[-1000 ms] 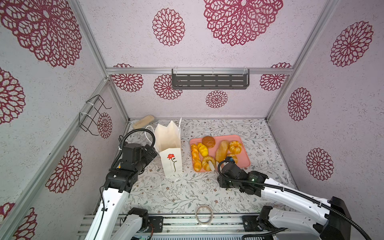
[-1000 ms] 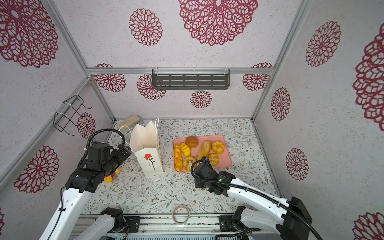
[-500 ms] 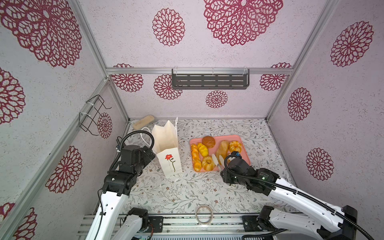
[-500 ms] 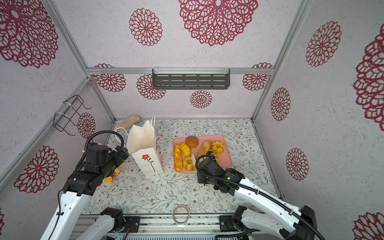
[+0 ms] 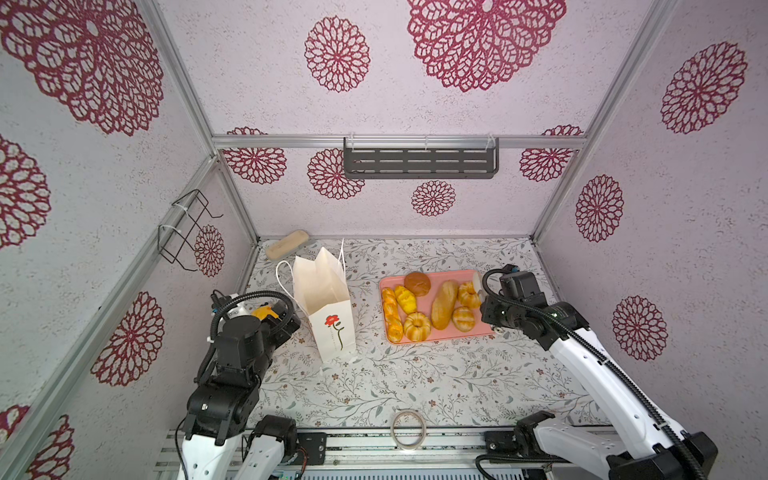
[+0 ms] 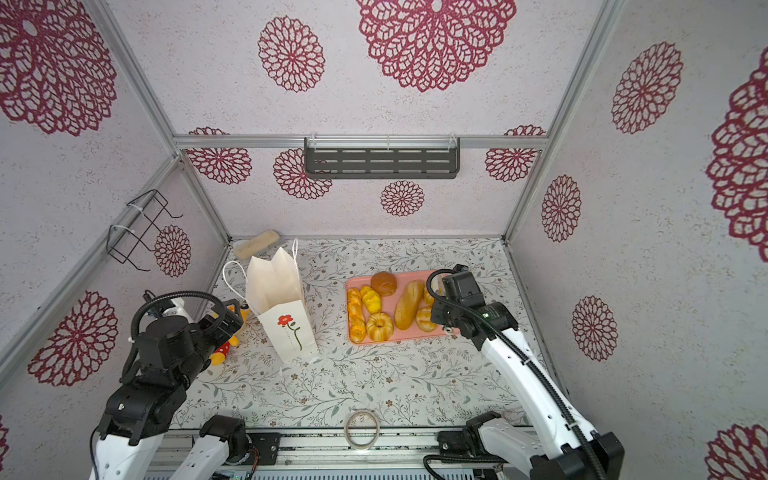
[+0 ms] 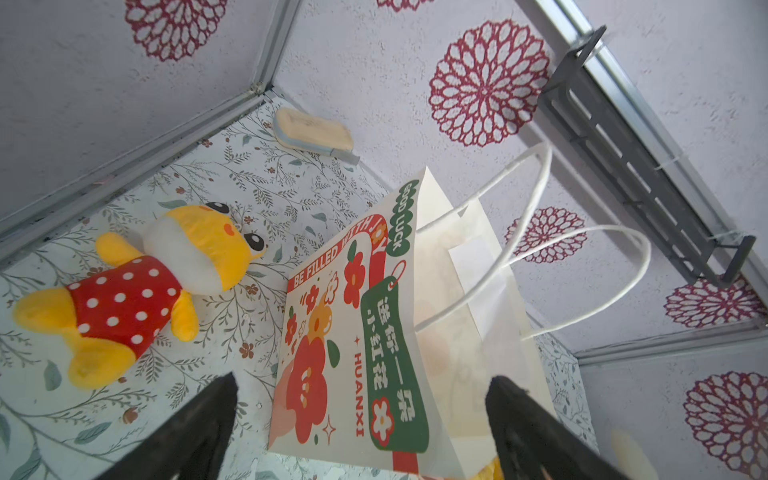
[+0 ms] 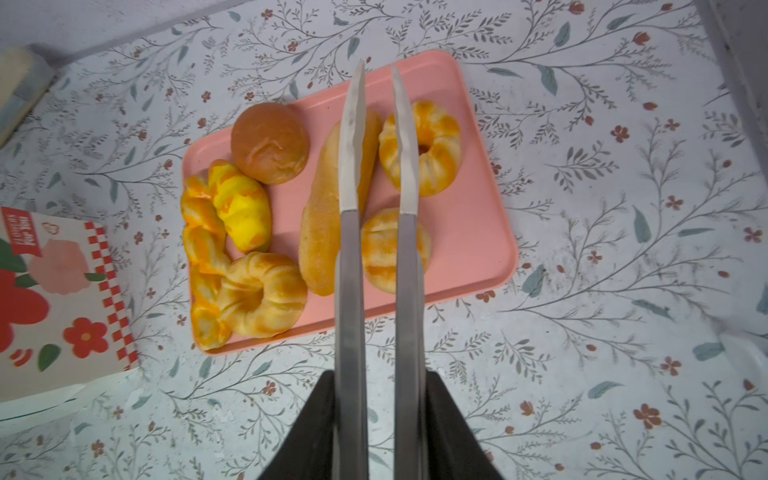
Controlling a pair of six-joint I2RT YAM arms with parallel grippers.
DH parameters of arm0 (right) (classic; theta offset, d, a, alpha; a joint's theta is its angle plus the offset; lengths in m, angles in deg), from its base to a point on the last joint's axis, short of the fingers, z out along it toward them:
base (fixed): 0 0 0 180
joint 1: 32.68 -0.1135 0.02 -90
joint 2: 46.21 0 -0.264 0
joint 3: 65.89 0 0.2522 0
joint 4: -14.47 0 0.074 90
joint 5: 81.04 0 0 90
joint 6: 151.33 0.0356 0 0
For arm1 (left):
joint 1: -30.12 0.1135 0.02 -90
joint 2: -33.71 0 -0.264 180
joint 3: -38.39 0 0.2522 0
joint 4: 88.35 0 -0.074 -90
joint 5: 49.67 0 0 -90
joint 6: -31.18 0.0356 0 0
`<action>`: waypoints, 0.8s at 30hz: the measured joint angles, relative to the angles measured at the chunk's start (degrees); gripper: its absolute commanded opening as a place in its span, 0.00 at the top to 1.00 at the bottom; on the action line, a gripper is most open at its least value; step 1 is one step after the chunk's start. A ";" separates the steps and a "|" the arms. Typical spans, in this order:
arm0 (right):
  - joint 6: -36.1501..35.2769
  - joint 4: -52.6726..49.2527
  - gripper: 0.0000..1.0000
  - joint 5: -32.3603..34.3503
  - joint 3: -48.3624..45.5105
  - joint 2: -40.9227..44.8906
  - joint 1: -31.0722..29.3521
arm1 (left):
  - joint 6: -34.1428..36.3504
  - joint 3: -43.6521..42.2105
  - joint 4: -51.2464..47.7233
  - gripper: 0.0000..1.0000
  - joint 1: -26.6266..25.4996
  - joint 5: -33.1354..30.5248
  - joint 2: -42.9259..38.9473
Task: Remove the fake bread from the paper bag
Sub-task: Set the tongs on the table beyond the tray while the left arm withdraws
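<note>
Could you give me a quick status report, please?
Left gripper open, beside paper bag. Right gripper shut on tongs, empty, over tray. Seven breads on tray. Nothing in the way.

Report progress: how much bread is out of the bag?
Done: seven pieces of fake bread lie on the pink tray. In hand: nothing; the right gripper holds empty tongs over the tray, and the left gripper, jaws open, faces the upright paper bag. Left: unclear, the bag's inside is hidden.

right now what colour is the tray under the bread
Pink. The tray shows best in the right wrist view.
</note>
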State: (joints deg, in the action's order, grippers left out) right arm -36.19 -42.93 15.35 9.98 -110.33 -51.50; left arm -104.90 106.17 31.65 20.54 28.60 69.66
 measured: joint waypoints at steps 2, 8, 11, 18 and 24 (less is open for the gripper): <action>-3.48 0.81 0.66 -0.90 0.17 -2.16 4.98 | 1.73 1.33 0.09 0.03 0.00 1.99 2.23; -13.46 10.29 0.68 -0.42 0.11 -9.81 18.45 | 6.45 2.64 2.78 0.03 0.04 8.96 1.68; -18.38 18.99 0.67 0.24 -1.01 -14.47 21.14 | 8.59 3.30 3.72 0.03 0.04 12.81 -0.17; -27.93 36.59 0.56 -1.14 -4.35 -30.38 23.41 | 12.98 5.16 3.82 0.03 0.04 16.74 -4.02; -31.76 41.72 0.45 -1.22 -4.17 -39.47 23.41 | 15.61 7.37 3.56 0.03 0.07 -2.19 -12.26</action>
State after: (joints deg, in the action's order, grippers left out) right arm -67.94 -1.21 14.13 5.80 -149.80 -28.10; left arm -89.29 113.54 35.21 20.60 26.41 57.40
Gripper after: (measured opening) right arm 0.517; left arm 0.974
